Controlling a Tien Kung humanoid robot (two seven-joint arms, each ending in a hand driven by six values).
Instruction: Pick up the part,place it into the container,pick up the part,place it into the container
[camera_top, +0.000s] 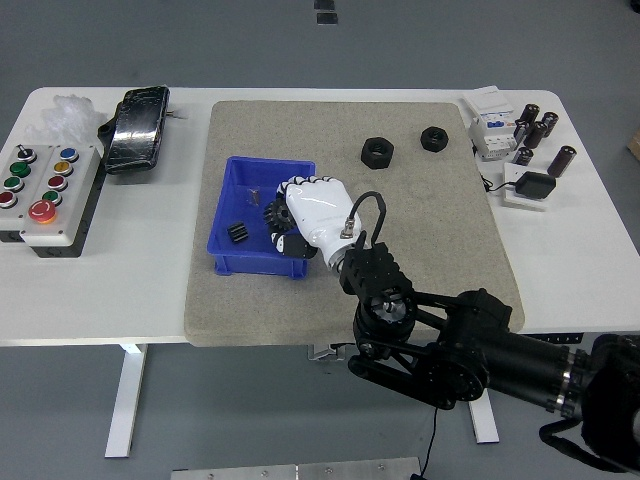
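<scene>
Table: a white table (600, 250) carries a grey mat (450, 220) across its middle, with everything for the task on that mat.
Right arm: the black arm comes in from the lower right, and its white right hand (312, 212) hangs over the right side of the blue container (232, 190).
Container: it sits on the left part of the mat; one small black part (237, 233) lies on its floor near the front left corner.
Gear: the black toothed gear (274, 214) shows at the hand's left edge, inside the container's outline and next to the opening fingers.
Hand state: opening to release the gear.
Remaining parts: two black nuts (377, 151) lie on the far side of the mat, well apart from the container.
Step in hand: by my reading, placing the gear into the container.
Next move: it calls for leaving the gear in the bin, then lifting clear of the right wall without dragging the bin.
Left arm: not in view.
</scene>
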